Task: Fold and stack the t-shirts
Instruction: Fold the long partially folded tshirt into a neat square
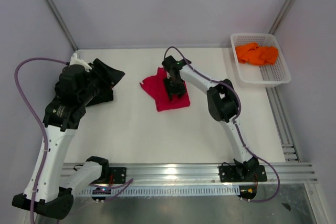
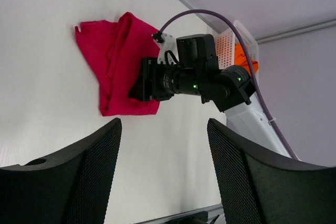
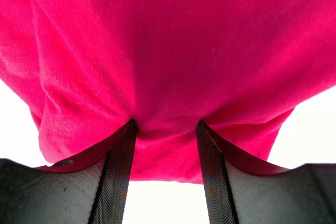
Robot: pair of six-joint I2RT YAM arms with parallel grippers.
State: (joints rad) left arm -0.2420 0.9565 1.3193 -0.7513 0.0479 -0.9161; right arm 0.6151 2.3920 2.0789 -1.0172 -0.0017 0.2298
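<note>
At the centre of the top view, the crimson t-shirt (image 1: pixel 155 90) is seen lying partly folded on the white tabletop (image 1: pixel 136 129), with the right hand (image 1: pixel 173 95) set down on it. In the right wrist view the cloth is pressed by the parted fingers (image 3: pixel 116 177), not gripped, and creases are drawn toward their tips. At the left of the frame the left hand (image 2: pixel 163 129) is held open and empty above a black t-shirt (image 1: pixel 105 95). An orange t-shirt (image 1: pixel 257 53) is bunched in the white basket (image 1: pixel 262 81) at the upper right. The cloth is judged soft, light and limp, so it is expected to sag and unfold if lifted by one point. It is best taken at a folded edge or corner, with all layers pinched together.
</note>
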